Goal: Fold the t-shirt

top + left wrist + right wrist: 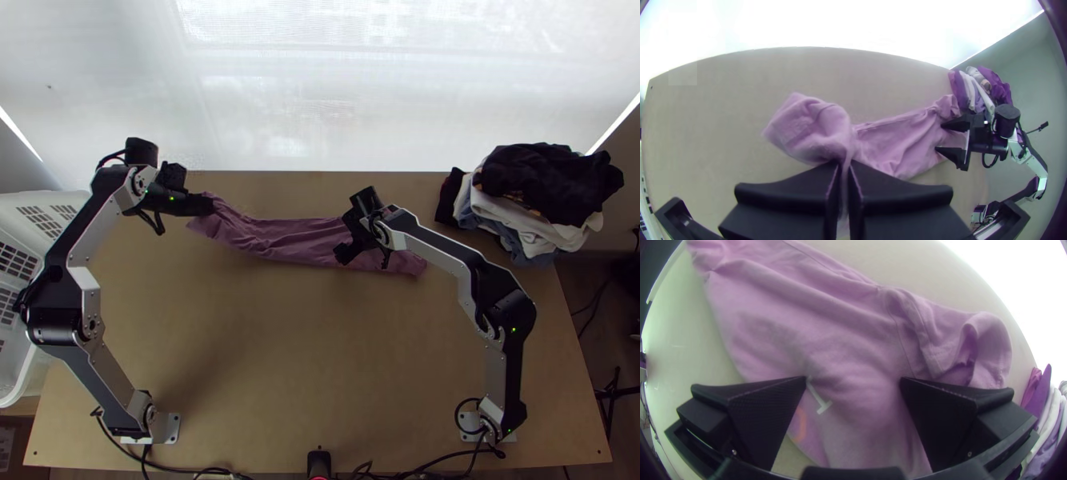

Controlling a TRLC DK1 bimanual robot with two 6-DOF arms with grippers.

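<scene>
The pink-purple t-shirt point(280, 238) lies bunched in a long strip across the back of the table. At its left end is my left gripper point(210, 205); in the left wrist view the left gripper point(844, 178) is shut on a narrow gathered part of the t-shirt point(907, 146), with a loose fold beyond the fingers. Over the strip's right part is my right gripper point(346, 238). In the right wrist view the right gripper point(853, 380) stands open above the t-shirt point(840, 342), its fingers wide apart with cloth beneath; a rumpled sleeve-like part shows at one side.
A pile of clothes point(544, 196), dark on top with white and blue below, sits at the table's back right corner. A white plastic basket point(20, 320) stands at the left edge. The bare table point(304, 352) extends in front of the t-shirt.
</scene>
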